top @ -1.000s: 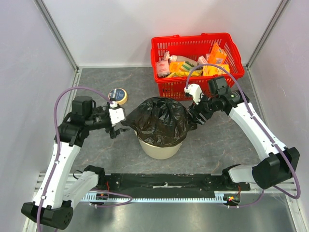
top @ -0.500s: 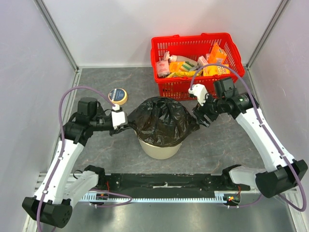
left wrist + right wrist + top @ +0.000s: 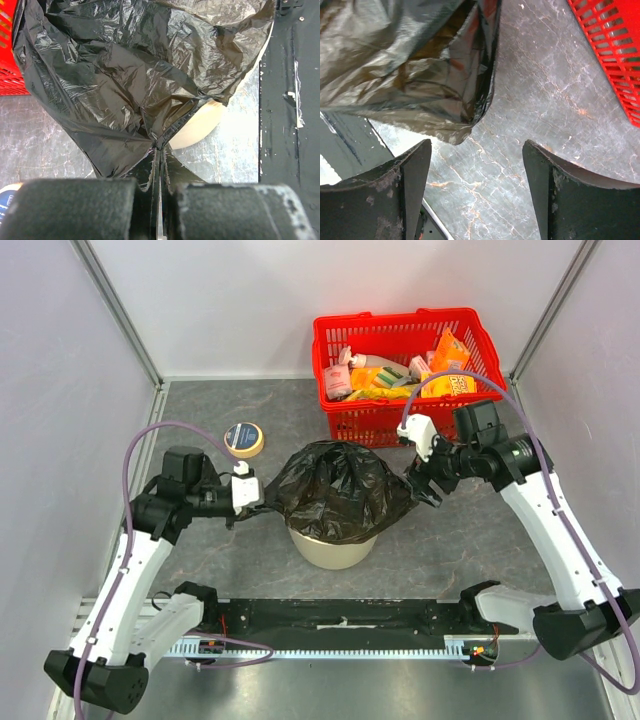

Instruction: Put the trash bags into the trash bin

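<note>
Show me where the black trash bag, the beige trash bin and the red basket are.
black trash bag (image 3: pixel 340 490), top external view, middle of its crumpled plastic.
beige trash bin (image 3: pixel 330 550), top external view, bare near wall below the bag.
red basket (image 3: pixel 360 422), top external view, its near mesh wall.

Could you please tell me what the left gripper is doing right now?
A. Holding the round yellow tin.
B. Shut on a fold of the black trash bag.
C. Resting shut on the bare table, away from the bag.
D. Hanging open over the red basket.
B: the left wrist view shows the left gripper closed, with a fold of the trash bag pinched between its fingers beside the trash bin.
</note>
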You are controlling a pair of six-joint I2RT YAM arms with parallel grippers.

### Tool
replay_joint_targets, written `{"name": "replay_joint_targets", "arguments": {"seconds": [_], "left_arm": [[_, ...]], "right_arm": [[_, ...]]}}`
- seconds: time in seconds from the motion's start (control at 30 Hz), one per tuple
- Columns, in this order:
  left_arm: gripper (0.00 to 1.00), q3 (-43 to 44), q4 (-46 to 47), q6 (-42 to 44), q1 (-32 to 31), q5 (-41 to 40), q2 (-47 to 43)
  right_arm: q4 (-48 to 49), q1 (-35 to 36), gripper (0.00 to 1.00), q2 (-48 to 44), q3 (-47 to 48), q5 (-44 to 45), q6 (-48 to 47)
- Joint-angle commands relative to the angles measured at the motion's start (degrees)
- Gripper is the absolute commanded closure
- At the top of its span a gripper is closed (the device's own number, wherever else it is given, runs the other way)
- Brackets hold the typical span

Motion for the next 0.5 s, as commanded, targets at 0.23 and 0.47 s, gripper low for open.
{"name": "replay_joint_targets", "arguments": {"seconds": [0.23, 0.47], "left_arm": [[0.98, 8.93, -9.98, 4.86, -0.37, 2.47, -1.33], [0.98, 14.03, -16.21, 6.09, -0.46, 3.18, -1.95]], "right_arm": [[-8.76, -0.11, 0.07, -1.1, -1.78, -14.93, -8.77], [-3.48, -0.02, 0.06, -1.28, -6.8, -16.43, -7.89]]}}
